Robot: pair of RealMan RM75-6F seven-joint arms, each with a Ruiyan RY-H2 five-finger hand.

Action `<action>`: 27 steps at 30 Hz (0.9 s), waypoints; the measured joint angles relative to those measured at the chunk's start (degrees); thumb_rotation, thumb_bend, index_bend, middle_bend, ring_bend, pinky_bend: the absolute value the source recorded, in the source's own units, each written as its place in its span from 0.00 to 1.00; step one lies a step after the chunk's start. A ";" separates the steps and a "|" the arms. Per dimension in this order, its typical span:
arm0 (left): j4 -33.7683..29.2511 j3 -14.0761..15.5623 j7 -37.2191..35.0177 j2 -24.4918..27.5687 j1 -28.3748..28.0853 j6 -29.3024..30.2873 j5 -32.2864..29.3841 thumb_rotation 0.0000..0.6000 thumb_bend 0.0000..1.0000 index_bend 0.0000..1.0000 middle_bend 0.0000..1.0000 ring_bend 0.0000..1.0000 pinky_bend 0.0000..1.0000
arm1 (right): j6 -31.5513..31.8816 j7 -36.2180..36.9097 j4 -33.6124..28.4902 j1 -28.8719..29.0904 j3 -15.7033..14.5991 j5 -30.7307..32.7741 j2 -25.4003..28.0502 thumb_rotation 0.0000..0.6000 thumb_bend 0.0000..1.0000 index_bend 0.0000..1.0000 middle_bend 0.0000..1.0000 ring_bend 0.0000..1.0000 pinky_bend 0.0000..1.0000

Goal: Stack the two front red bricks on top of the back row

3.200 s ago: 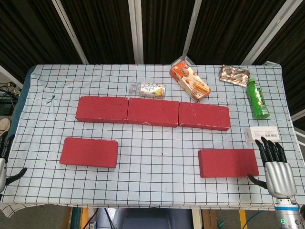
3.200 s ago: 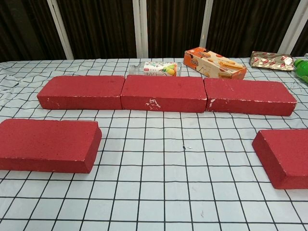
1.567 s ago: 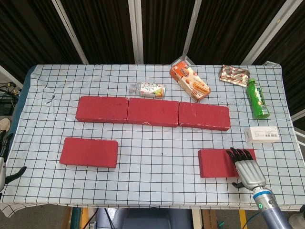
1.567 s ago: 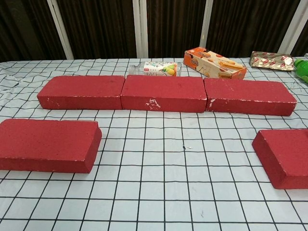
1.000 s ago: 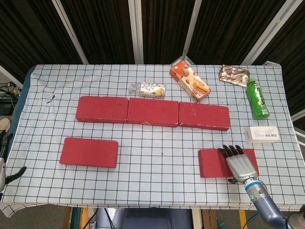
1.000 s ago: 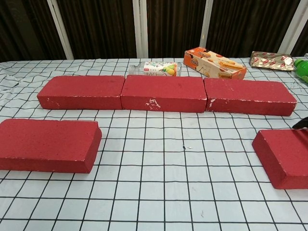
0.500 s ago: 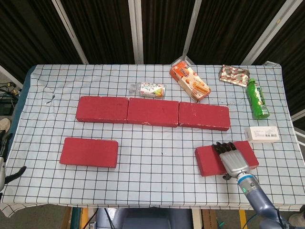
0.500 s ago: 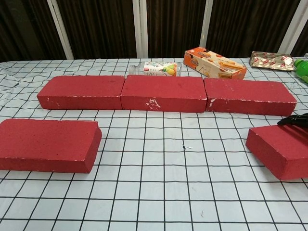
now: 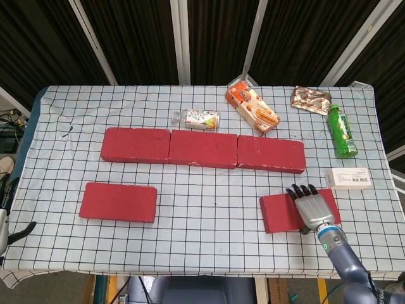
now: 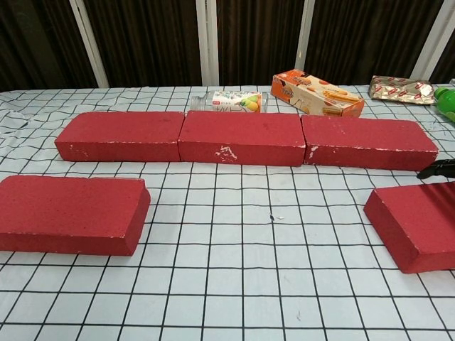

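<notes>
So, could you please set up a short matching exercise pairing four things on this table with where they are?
Things:
1. green bottle
2. white box
3. front left brick
4. front right brick

Places:
A. under the right hand
B. alone near the table's left front, nothing touching it
C. far right, behind the white box
D. near the right edge, just behind the right hand

Pairs: 1-C, 2-D, 3-B, 4-A
</notes>
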 measured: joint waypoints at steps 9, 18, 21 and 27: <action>-0.08 0.20 0.31 0.04 -0.06 -0.15 0.28 1.00 0.10 0.06 0.00 0.00 0.11 | -0.11 -2.57 -0.22 3.14 -1.57 4.22 -0.14 1.00 0.17 0.00 0.11 0.03 0.00; -0.22 0.31 0.17 0.20 -0.11 -0.41 0.30 1.00 0.10 0.06 0.00 0.00 0.11 | 0.35 -3.49 0.92 5.69 -2.59 6.98 -1.91 1.00 0.17 0.14 0.25 0.13 0.00; -0.23 0.35 -0.08 0.28 -0.06 -0.35 0.41 1.00 0.10 0.06 0.00 0.00 0.11 | 1.50 -3.33 0.85 5.85 -2.84 6.31 -2.19 1.00 0.17 0.29 0.29 0.16 0.00; -0.26 0.26 -0.55 0.45 -0.08 -0.49 0.16 1.00 0.10 0.06 0.00 0.00 0.11 | 1.79 -2.20 -0.47 6.48 -3.22 5.88 -1.38 1.00 0.17 0.40 0.30 0.18 0.00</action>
